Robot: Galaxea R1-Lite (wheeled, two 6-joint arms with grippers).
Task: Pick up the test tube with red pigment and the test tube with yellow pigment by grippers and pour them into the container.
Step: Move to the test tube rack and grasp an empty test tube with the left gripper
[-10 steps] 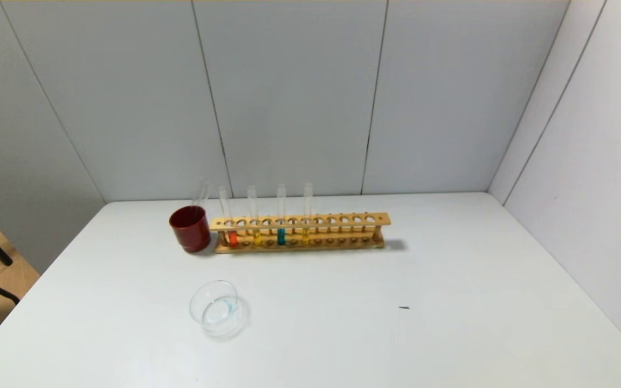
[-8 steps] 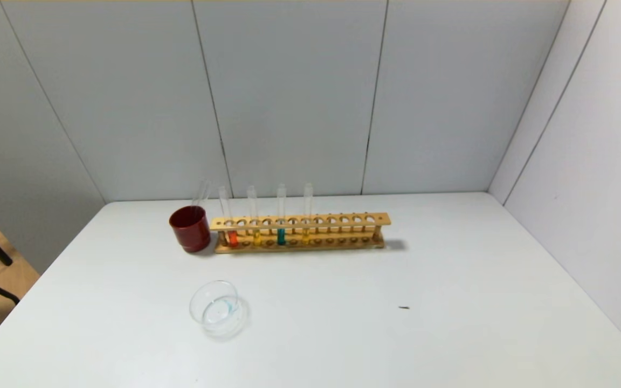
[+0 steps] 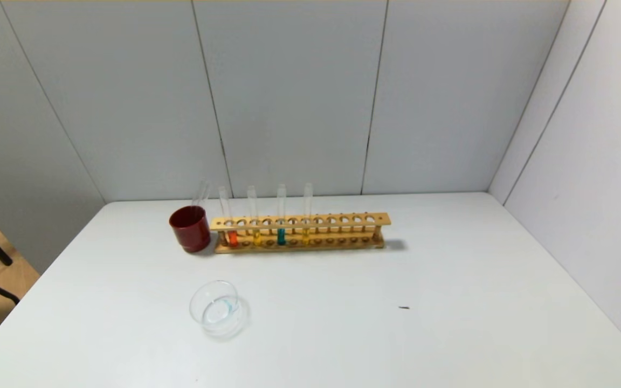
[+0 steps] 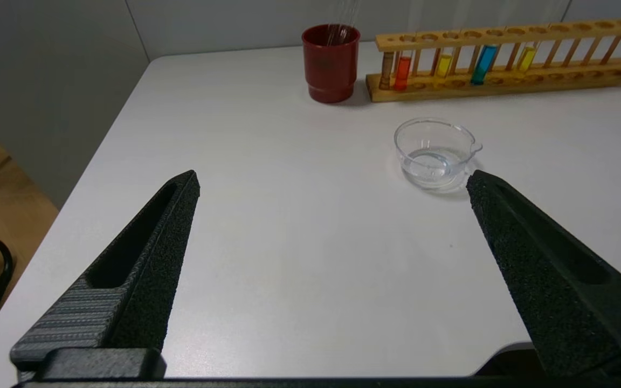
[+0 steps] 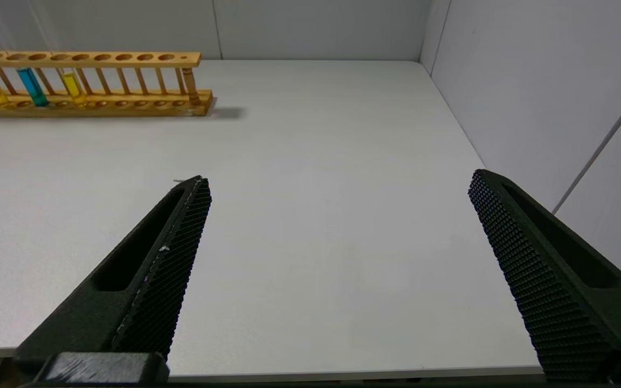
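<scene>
The red-pigment test tube [image 3: 231, 235] stands at the left end of a wooden rack [image 3: 299, 233] at the table's back; it also shows in the left wrist view [image 4: 402, 73]. Two yellow-pigment tubes [image 3: 256, 236] [image 3: 305, 235] stand in the same rack, either side of a teal tube [image 3: 281, 235]. The clear glass container [image 3: 217, 309] sits in front of the rack, nearer me; it also shows in the left wrist view [image 4: 434, 153]. My left gripper [image 4: 332, 180] is open and empty over the near left table. My right gripper [image 5: 337, 180] is open and empty over the near right table. Neither shows in the head view.
A dark red cup [image 3: 190, 228] with a clear tube leaning in it stands just left of the rack. A small dark speck [image 3: 404, 307] lies on the white table [image 3: 450, 323]. Grey walls close the back and right sides. The table's left edge drops to a wooden floor.
</scene>
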